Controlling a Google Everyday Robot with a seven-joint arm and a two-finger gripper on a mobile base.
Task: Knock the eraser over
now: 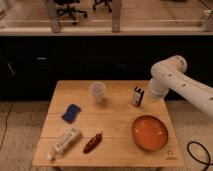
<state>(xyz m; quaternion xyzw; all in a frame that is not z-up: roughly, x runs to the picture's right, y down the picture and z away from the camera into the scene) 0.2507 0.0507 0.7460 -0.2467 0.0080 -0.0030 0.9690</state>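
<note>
no legible text, eraser (pixel 138 96) face unreadable, mark (pixel 171 156) on table (pixel 115 122) corner unreadable

The wooden table (pixel 117 125) carries six items. The gripper (pixel 147 98), closed, sits above its far right part.
- Eraser (pixel 138 96): upright, just beside the gripper.
- Clear cup (pixel 97 92): beyond the eraser.
- Orange bowl (pixel 149 133): near the gripper, camera side.
- Blue pad (pixel 71 112), white tube (pixel 66 140), dark red item (pixel 93 142): well apart from the gripper.

Light wooden table (pixel 117 125) on a pale speckled floor (pixel 20 145). Dark cabinet fronts (pixel 75 60) run behind it, topped by a pale ledge (pixel 100 31). Beyond, possibly through glass, grey posts (pixel 116 15) and black office chairs (pixel 67 7). Dim, warm light.
</note>
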